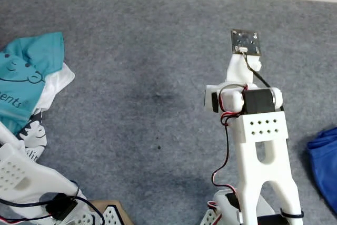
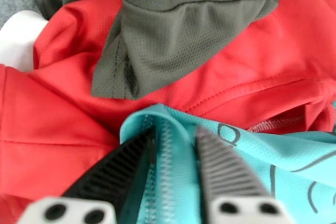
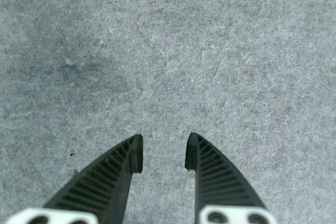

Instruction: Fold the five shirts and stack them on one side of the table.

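Note:
My left gripper (image 2: 176, 132) is down on a pile of shirts, its fingers open and straddling the stitched hem of a teal shirt (image 2: 273, 166). The teal cloth bunches up around the fingertips. Under it lies a red shirt (image 2: 58, 124), and a dark grey mesh shirt (image 2: 178, 35) lies across the red one. From above, the teal shirt (image 1: 29, 75) lies on a white printed shirt (image 1: 37, 133) at the table's left edge. A blue shirt (image 1: 326, 167) lies at the right edge. My right gripper (image 3: 163, 153) hangs open over bare grey table (image 3: 168, 51).
The right arm (image 1: 253, 114) stands over the right half of the grey table (image 1: 147, 77). The left arm's white body (image 1: 21, 175) and cables sit at the front left corner. A brown board (image 1: 108, 206) shows at the front edge.

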`<state>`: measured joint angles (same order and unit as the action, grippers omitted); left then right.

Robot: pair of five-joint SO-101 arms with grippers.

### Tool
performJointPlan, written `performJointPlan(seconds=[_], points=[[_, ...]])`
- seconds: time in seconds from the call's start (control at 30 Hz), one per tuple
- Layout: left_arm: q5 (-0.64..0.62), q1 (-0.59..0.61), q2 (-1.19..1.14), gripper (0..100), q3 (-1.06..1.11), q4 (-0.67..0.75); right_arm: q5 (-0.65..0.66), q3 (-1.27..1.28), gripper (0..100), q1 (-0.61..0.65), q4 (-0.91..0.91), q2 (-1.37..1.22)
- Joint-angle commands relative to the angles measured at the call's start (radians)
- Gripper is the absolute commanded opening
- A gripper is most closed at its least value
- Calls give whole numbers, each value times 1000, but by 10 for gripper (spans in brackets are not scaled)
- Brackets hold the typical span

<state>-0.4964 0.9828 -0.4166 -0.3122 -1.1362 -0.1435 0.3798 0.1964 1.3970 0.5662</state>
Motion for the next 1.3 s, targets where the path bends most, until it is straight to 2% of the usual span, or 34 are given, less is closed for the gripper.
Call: performJointPlan(seconds=[0.0, 0.17, 0.37, 0.47, 0.63, 0.73, 0.83, 0.97, 1.1, 1.2, 1.27], points=[[-8, -44, 19, 24, -10, 11, 11, 21, 146, 8, -15, 28], [-8, -182, 50, 8, -13, -2, 9, 84, 146, 8, -70, 31], [-8, -455, 263, 8, -13, -110, 5, 136, 146, 5, -113, 30], [-8, -633, 400, 8, -12, -120, 0, 165, 146, 4, -137, 30], [3, -975, 570, 8, -5, -120, -121, 237, 146, -39, -203, 38], [112, -1182, 615, 7, -12, -190, -152, 249, 146, -94, -226, 38], [215, -1354, 641, 7, -5, -322, -178, 251, 146, -139, -237, 38], [264, -1395, 647, 7, 15, -493, -181, 252, 146, -160, -240, 38], [276, -1356, 671, 8, 128, -511, -181, 252, 146, -160, -254, 38], [400, -1359, 733, 7, 219, -503, -181, 254, 146, -160, -271, 38], [506, -1408, 800, 7, 277, -511, -181, 254, 146, -160, -275, 38]])
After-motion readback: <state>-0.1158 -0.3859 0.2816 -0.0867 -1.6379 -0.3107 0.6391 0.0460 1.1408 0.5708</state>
